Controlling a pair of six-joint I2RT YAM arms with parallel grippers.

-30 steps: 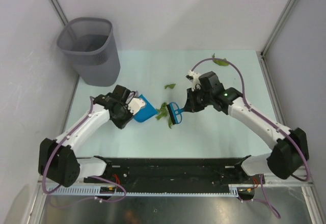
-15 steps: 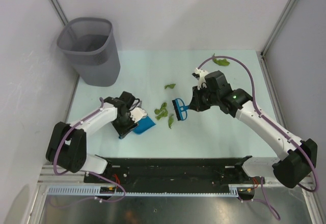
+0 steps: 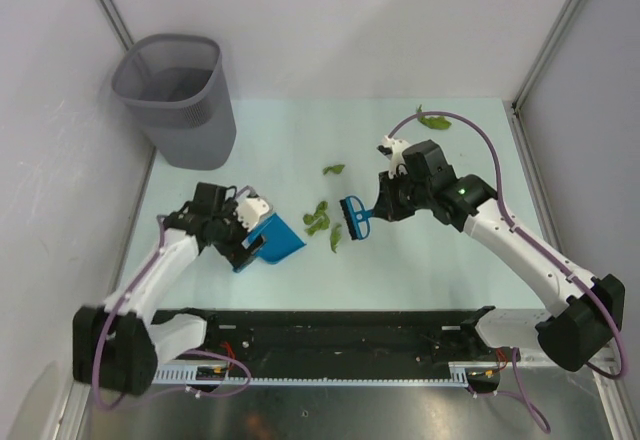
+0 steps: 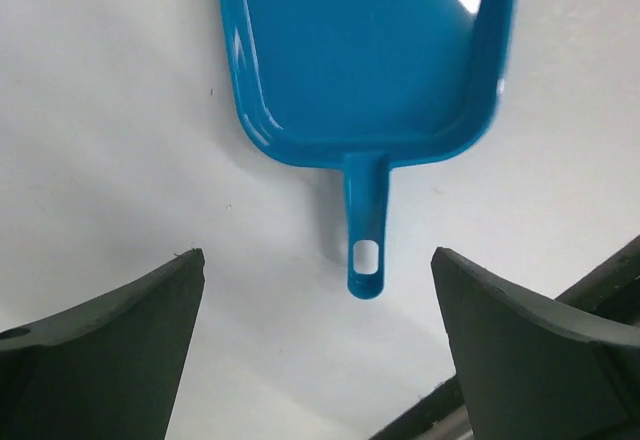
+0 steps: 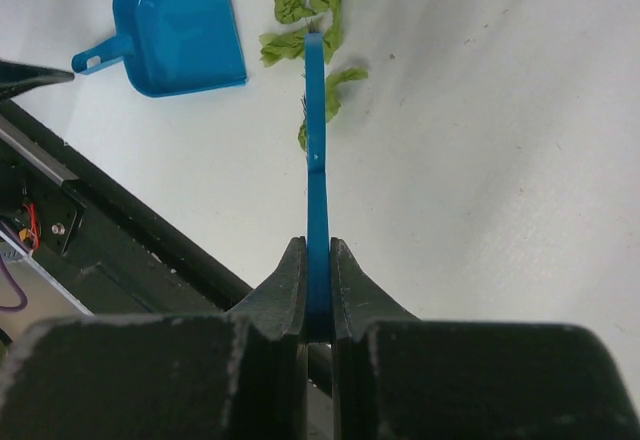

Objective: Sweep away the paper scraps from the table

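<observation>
**Dustpan lying free, brush at the scrap pile**

Nearest me, at the lower left of the overhead view, my left end effector (image 4: pixel 315 258) is released, its fingers spread wide. The blue dustpan (image 4: pixel 360 50) lies flat on the bench (image 3: pixel 300 130), and its short handle points back into the gap between my fingers without touching either one. My left side is grasping nothing.

Toward the middle of the frame, my right end effector (image 5: pixel 318 250) is clenched on the handle of the blue brush (image 5: pixel 317 110). The brush head sits just right of the main cluster of green paper scraps (image 3: pixel 318 218), which lies between the brush and the dustpan's open mouth. One scrap (image 3: pixel 334 169) lies alone a little farther up the bench. Another (image 3: pixel 433 120) rests near the far edge at the upper right, under my cable. The grey mesh wastebasket (image 3: pixel 180 100) stands on the bench's far left corner.

I judge the step in hand to be taking hold of the dustpan's handle, and none of the scraps is in the pan yet. The next move calls for closing my left fingers on the handle, before a low stroke leftward pushes the cluster into the pan's mouth. With the pan unheld, it may slide away under the push.
</observation>
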